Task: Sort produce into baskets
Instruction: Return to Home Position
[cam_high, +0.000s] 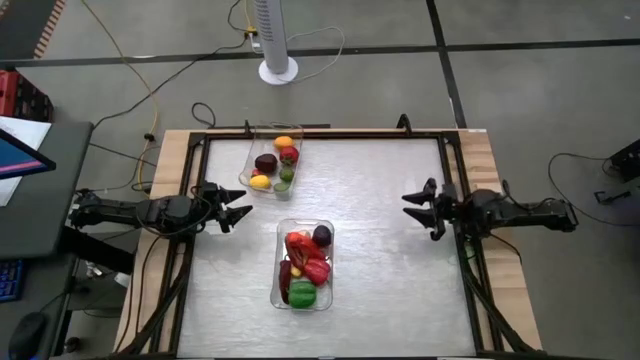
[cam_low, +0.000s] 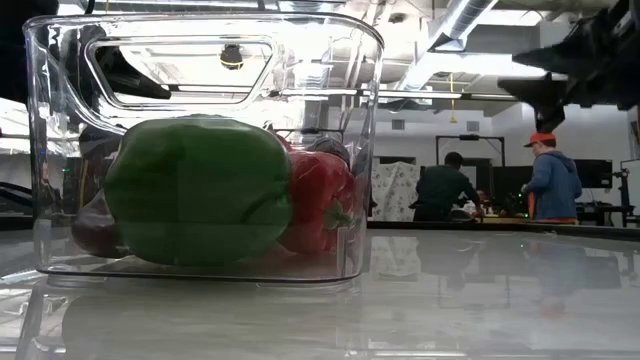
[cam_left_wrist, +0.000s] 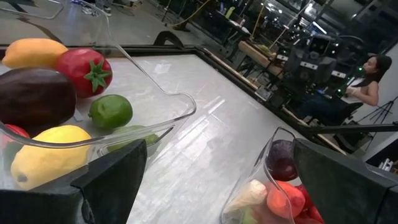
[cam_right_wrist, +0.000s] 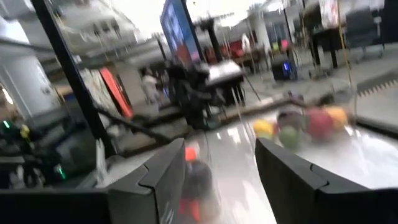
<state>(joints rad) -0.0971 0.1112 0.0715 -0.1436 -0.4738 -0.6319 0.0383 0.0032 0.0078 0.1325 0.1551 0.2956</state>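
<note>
Two clear baskets stand on the table. The far basket (cam_high: 272, 160) holds a yellow lemon, a dark eggplant, a tomato and green limes; it also shows in the left wrist view (cam_left_wrist: 93, 99). The near basket (cam_high: 303, 265) holds red peppers, a green pepper (cam_low: 200, 190) and a dark plum. My left gripper (cam_high: 238, 208) is open and empty at the table's left side, beside the far basket. My right gripper (cam_high: 415, 208) is open and empty at the table's right side.
A black frame (cam_high: 320, 133) runs around the table's edges. A white fan base (cam_high: 278, 68) stands on the floor beyond the far edge. Bare tabletop (cam_high: 385, 250) lies between the baskets and the right arm. People stand in the room behind (cam_low: 550, 180).
</note>
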